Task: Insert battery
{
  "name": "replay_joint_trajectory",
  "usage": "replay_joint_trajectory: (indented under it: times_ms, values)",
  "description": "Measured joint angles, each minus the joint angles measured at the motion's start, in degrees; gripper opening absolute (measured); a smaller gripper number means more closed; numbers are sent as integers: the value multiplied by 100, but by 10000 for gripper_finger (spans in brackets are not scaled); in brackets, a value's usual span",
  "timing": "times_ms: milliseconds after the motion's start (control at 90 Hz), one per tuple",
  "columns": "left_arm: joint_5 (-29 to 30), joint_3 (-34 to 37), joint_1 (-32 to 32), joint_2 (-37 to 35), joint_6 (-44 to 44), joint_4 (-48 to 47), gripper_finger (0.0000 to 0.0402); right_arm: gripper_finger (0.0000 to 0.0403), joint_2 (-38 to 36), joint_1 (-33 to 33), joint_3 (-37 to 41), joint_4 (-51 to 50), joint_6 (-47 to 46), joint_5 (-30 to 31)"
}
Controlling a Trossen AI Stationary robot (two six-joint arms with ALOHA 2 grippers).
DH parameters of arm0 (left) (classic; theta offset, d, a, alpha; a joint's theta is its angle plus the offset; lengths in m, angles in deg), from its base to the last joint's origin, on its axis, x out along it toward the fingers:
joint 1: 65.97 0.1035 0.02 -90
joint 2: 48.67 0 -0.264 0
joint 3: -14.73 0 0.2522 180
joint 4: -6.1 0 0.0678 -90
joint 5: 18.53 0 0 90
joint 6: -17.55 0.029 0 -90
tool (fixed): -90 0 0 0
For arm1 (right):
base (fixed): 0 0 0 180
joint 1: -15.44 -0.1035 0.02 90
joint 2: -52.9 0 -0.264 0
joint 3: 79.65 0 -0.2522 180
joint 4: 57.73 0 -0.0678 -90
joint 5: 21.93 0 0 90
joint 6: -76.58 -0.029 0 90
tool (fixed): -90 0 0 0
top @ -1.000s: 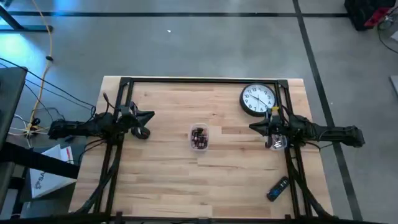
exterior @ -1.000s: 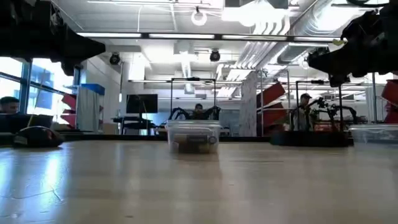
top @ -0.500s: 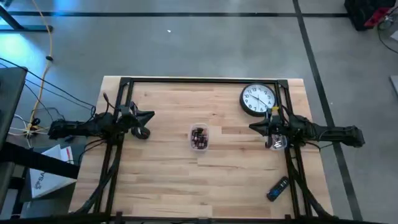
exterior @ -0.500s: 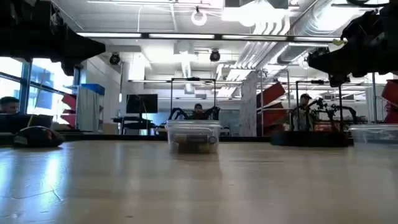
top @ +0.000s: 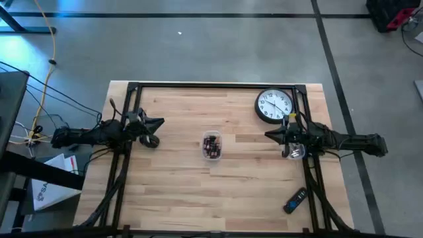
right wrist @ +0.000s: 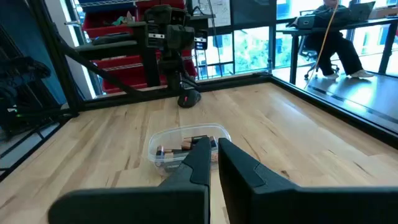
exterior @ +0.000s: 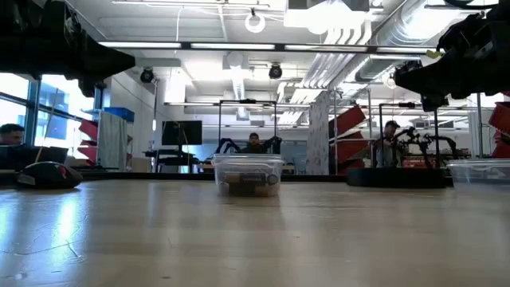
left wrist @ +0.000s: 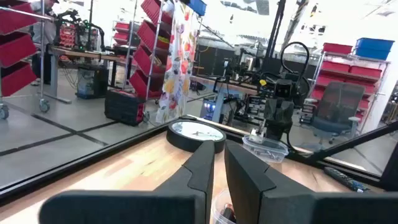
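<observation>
A small clear tub (top: pixel 211 146) holding several batteries (right wrist: pixel 181 148) stands on the wooden table's middle. A round white wall clock (top: pixel 274 106) lies flat at the far right. A black computer mouse (top: pixel 151 141) lies at the left, and a dark remote (top: pixel 295 200) at the near right. My left gripper (top: pixel 160 122) hovers shut above the table near the mouse, pointing toward the table's right. My right gripper (top: pixel 268 135) hovers shut between clock and tub, pointing left at the tub (right wrist: pixel 186 146). Neither touches anything.
A second clear tub (top: pixel 294 152) sits under my right arm. A black frame (top: pixel 218 86) runs along the table's far edge and down both sides. Bare wood lies between the tub and the near edge. People sit in the room beyond (exterior: pixel 390 131).
</observation>
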Motion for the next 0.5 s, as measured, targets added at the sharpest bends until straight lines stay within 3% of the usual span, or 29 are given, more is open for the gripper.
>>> replay_joint_trajectory:
  times_ms: [500]
  values:
    - [0, -1, 0, 1, 0, 0, 23, 0, 1, 0, 1, 5, -297, 0]
